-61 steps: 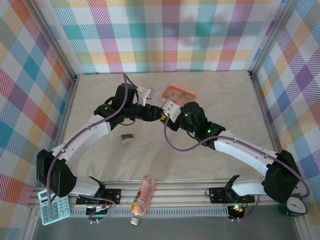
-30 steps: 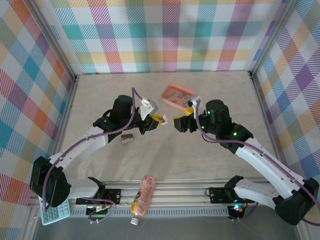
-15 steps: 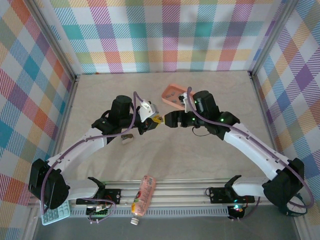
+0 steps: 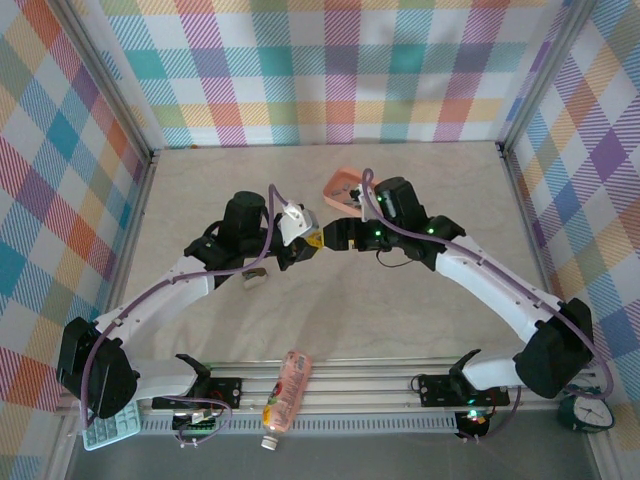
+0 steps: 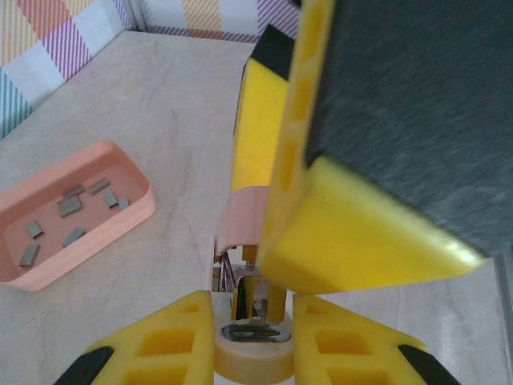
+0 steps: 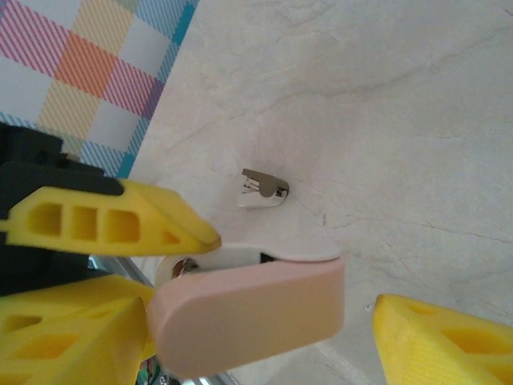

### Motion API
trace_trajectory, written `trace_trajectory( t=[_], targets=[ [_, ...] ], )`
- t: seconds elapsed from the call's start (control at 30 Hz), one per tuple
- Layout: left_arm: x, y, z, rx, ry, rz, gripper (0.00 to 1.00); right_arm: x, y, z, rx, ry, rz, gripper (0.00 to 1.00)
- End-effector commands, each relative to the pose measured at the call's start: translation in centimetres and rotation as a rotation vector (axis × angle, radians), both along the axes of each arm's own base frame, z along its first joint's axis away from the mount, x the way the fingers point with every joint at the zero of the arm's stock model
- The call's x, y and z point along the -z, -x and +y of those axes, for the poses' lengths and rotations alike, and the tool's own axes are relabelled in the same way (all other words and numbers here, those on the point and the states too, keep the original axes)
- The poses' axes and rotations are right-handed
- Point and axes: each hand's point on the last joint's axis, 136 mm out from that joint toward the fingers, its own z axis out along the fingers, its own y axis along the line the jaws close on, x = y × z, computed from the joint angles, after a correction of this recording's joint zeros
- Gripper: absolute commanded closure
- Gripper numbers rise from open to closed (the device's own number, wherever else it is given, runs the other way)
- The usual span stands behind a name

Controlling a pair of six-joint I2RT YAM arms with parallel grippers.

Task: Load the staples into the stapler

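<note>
My left gripper [image 5: 252,321] [image 4: 306,241] is shut on the cream base of the stapler [image 5: 252,358], held above the table. The stapler's pink top [image 6: 248,309] points toward my right gripper [image 6: 256,314] [image 4: 337,236]. That gripper is open, with one yellow finger [image 6: 445,341] well clear of the pink top and the other close beside it. Several grey staples [image 5: 70,207] lie in the salmon-pink tray [image 5: 128,227] [image 4: 342,184], which the right arm partly hides from above.
A small brown-and-white stapler lies on the table under the left arm. A pink drink bottle [image 4: 285,390] rests on the front rail. A calculator [image 4: 103,427] sits at the near left corner and a clock [image 4: 590,410] at the near right.
My right gripper has swung left from beside the tray until it meets the left gripper, and its fingers now flank the stapler's pink top. The left arm has barely moved.
</note>
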Motion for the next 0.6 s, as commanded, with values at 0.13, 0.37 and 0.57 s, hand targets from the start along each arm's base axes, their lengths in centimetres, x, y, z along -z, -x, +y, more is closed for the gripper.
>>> trace_trajectory(
  t=[0.13, 0.37, 0.57],
  targets=[
    [-2.3, 0.7, -0.3, 0.02, 0.043, -0.065, 1.0, 0.1, -1.4, -1.3, 0.127, 0.022, 0.002, 0.33],
    [-2.7, 0.4, 0.1, -0.024, 0.077, -0.074, 1.0, 0.6, -2.3, -4.4, 0.255, -0.024, 0.044, 0.39],
    [-4.2, 0.1, 0.3, -0.088, 0.191, -0.074, 1.0, 1.7, -3.1, -6.0, 0.335, -0.116, 0.123, 0.41]
  ],
)
